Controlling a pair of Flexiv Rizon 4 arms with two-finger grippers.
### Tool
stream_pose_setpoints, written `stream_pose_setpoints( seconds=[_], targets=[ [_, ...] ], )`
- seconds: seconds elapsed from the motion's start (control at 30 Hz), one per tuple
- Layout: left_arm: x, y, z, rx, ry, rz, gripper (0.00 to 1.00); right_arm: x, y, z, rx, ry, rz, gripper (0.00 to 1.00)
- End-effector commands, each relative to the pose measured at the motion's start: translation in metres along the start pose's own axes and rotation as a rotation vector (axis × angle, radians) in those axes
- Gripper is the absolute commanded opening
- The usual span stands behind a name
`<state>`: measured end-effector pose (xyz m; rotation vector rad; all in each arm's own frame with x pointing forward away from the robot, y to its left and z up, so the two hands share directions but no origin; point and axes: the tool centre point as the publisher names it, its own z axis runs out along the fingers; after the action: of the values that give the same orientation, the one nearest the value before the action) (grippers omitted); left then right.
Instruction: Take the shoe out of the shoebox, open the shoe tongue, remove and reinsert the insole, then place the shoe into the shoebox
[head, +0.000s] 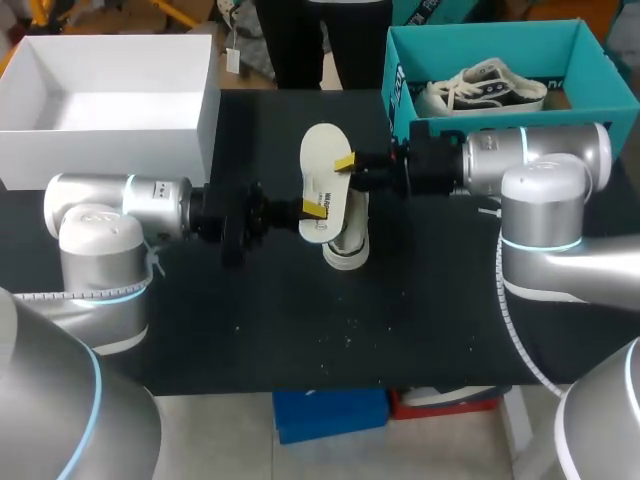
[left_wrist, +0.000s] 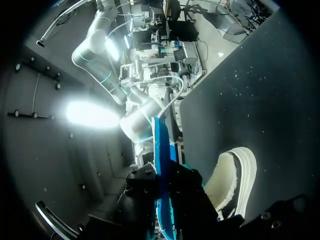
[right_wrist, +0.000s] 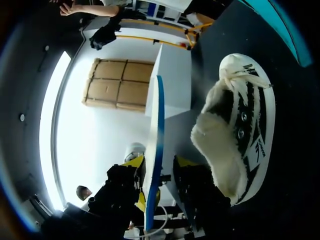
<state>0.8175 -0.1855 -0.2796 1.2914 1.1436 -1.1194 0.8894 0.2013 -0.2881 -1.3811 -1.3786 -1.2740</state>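
Black table (head: 420, 300); white box (head: 100, 155) far left, teal shoebox (head: 397, 85) far right w/ 2nd shoe (head: 480, 88) inside. Shoe (head: 347, 245) out, mid-table, mouth wide open. Insole (head: 322, 165) out, held flat in air just above shoe. L gripper (head: 310, 210) clamped on its near end. R gripper (right_wrist: 159, 164) astride far end, apparently slack, gap at one finger. Prob. done: take-out, tongue, removal. Left to do: reinsert insole, put shoe back in shoebox.
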Motion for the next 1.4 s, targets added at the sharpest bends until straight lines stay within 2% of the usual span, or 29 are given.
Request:
stream_pose_setpoints(
  seconds=[0.03, 0.07, 0.43, 0.47, 0.5, 0.63, 0.73, 0.9, 1.03, 1.17, 1.4],
  targets=[
    [0.000, -0.001, 0.001, -0.006, 0.002, 0.004, 0.00, -0.001, 0.004, 0.002, 0.032, 0.006, 0.002, 0.09],
    [0.000, -0.001, 0.001, -0.006, 0.002, 0.004, 0.00, 0.000, 0.004, 0.003, 0.049, 0.016, 0.004, 0.01],
    [-0.003, 0.001, -0.001, -0.017, 0.002, 0.020, 0.00, 0.000, 0.003, 0.004, 0.059, 0.013, 0.003, 0.00],
    [-0.006, 0.003, -0.003, -0.030, 0.021, 0.026, 0.70, 0.000, 0.003, 0.004, 0.059, 0.013, 0.003, 0.00],
    [-0.010, 0.004, -0.007, -0.040, 0.021, 0.038, 1.00, 0.000, 0.003, 0.004, 0.059, 0.013, 0.003, 0.00],
    [-0.022, 0.011, -0.034, -0.100, 0.064, 0.052, 1.00, 0.000, 0.003, 0.004, 0.059, 0.013, 0.003, 0.00],
    [-0.030, 0.015, -0.058, -0.135, 0.141, 0.062, 1.00, 0.000, 0.003, 0.004, 0.059, 0.013, 0.003, 0.00],
    [-0.054, 0.022, -0.082, -0.147, 0.338, 0.113, 1.00, 0.000, 0.003, 0.004, 0.059, 0.013, 0.003, 0.00],
    [-0.076, 0.029, -0.088, -0.130, 0.489, 0.156, 1.00, 0.000, 0.003, 0.004, 0.059, 0.013, 0.003, 0.00],
    [-0.097, 0.033, -0.087, -0.121, 0.614, 0.103, 1.00, 0.000, 0.003, 0.004, 0.059, 0.013, 0.003, 0.00],
    [-0.117, 0.030, -0.082, -0.079, 0.879, 0.056, 1.00, 0.000, 0.003, 0.004, 0.059, 0.013, 0.003, 0.00]
  ],
)
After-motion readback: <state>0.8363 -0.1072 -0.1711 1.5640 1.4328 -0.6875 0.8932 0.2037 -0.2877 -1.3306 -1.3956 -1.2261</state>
